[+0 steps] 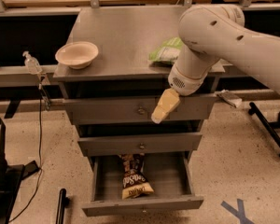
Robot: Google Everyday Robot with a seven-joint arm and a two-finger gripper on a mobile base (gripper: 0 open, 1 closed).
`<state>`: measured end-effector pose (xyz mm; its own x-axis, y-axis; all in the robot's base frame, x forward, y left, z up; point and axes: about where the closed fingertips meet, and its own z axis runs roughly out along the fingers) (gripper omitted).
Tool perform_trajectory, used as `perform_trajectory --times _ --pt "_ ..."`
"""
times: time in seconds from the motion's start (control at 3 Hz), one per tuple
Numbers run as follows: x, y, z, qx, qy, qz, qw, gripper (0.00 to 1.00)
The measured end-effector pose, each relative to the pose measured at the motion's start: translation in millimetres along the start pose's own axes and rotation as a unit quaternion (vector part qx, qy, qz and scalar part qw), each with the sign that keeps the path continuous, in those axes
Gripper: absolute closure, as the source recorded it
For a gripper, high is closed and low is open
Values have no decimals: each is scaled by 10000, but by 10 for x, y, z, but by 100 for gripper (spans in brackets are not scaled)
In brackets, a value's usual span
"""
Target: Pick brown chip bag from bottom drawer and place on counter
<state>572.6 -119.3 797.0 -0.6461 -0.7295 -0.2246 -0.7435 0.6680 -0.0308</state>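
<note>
The brown chip bag [134, 176] lies lengthwise in the open bottom drawer [144, 204], with its cream-yellow end towards the drawer front. My gripper [161, 111] hangs in front of the top drawer's face, pointing down and to the left. It is above the bag and well apart from it, and it holds nothing. The white arm reaches in from the upper right and hides part of the counter's [126, 31] right front edge.
A green chip bag [167, 51] lies on the counter's right side, partly behind the arm. A cream bowl [77, 55] sits at the counter's front left. The two upper drawers are closed. A small bottle [31, 63] stands on a ledge to the left.
</note>
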Motion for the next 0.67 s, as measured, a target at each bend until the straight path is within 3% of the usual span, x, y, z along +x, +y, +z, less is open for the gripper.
perform_trajectory --times 0.33,0.67 --pt "-1 0 -1 1 -3 11 10000 0" --pt "5 -25 57 9 -17 238 9997 0"
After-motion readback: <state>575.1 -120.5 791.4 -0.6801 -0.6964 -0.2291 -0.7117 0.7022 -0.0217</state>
